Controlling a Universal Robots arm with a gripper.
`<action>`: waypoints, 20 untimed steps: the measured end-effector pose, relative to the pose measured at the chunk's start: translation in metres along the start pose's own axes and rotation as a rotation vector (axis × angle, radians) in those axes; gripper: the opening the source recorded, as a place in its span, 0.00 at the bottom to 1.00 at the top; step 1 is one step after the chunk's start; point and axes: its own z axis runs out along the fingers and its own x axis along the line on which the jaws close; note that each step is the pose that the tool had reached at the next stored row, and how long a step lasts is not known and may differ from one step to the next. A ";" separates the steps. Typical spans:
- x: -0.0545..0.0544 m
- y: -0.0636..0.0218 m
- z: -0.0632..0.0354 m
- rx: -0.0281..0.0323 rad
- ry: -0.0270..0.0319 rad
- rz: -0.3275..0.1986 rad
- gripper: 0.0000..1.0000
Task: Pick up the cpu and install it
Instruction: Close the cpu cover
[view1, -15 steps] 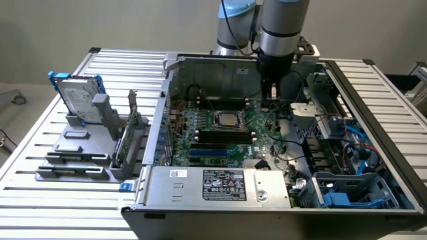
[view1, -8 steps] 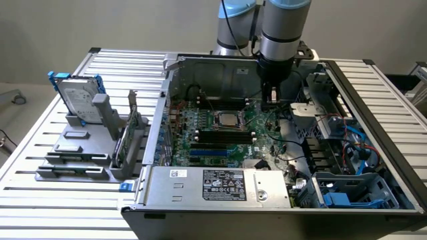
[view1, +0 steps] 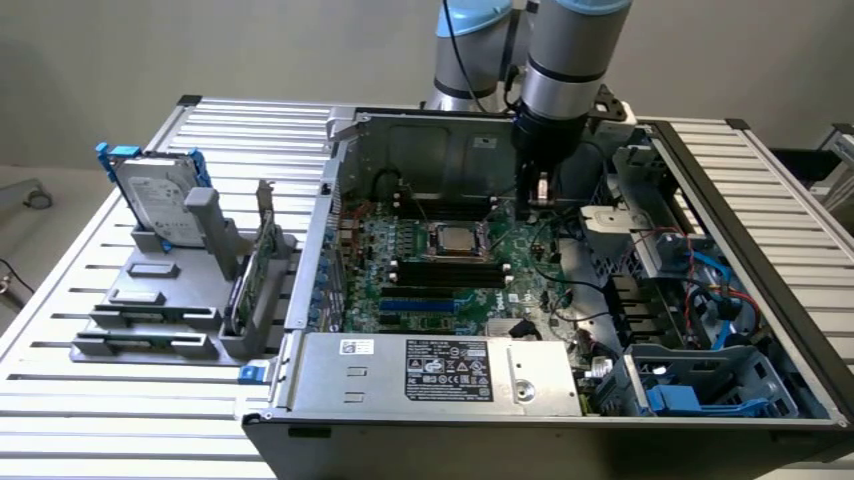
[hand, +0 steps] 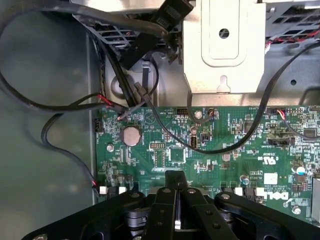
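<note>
Exterior view puts the cpu (view1: 458, 241) seated, we judge, on the motherboard (view1: 534, 272), the gripper (view1: 539, 197) at its 2 o'clock. Fingers (hand: 165, 207) are pressed together, gripping nothing. We judge the install step unfinished; it still calls for closing the socket levers. We count 1 cpu, 1 gripper, 1 hard drive (view1: 154, 195).

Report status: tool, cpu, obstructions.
Tool shut, nothing visible held. Cpu seated on motherboard, exterior view's left of tool. Black cables loose beside board.

The exterior view looks down over the case (view1: 427, 150); the wrist view sits close above the shared motherboard (hand: 225, 145).
</note>
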 end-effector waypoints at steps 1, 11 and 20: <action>0.000 0.0000 -0.0009 0.0049 -0.0002 0.000 0.11; -0.001 -0.0119 -0.0036 0.0611 -0.0019 0.005 0.11; -0.001 -0.0296 -0.0040 0.0955 -0.0032 0.008 0.11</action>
